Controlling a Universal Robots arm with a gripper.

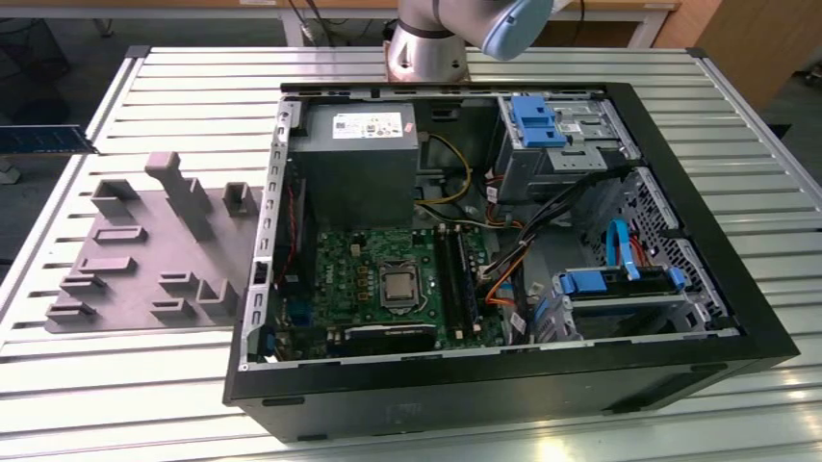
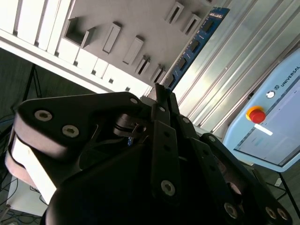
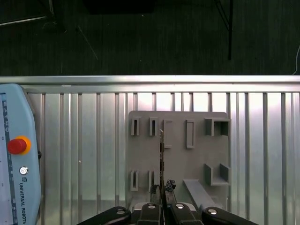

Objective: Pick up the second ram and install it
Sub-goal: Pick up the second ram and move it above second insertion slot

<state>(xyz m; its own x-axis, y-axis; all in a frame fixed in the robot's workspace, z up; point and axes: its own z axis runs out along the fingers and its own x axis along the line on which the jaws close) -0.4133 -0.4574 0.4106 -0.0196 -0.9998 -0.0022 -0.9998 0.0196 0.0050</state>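
Note:
My gripper [image 2: 161, 91] is shut on the second ram [image 2: 197, 44], a thin blue-green stick with a row of black chips that reaches out from the fingertips. In the first wrist view the ram [image 3: 161, 152] shows edge-on, standing out from the gripper [image 3: 162, 191] above the grey holder plate [image 3: 178, 154]. In the exterior view the ram [image 1: 49, 141] hangs at the far left, beyond the table's edge. The open computer case [image 1: 495, 385] holds the green motherboard [image 1: 372, 279] with its long black slots [image 1: 460, 279].
The grey holder plate [image 1: 141, 260] with raised blocks lies on the slatted metal table [image 1: 192, 77], at the exterior view's left of the case. A light blue pendant with a red button [image 3: 16, 154] lies on the table. Cables and blue drive brackets [image 1: 617, 279] fill the case's other side.

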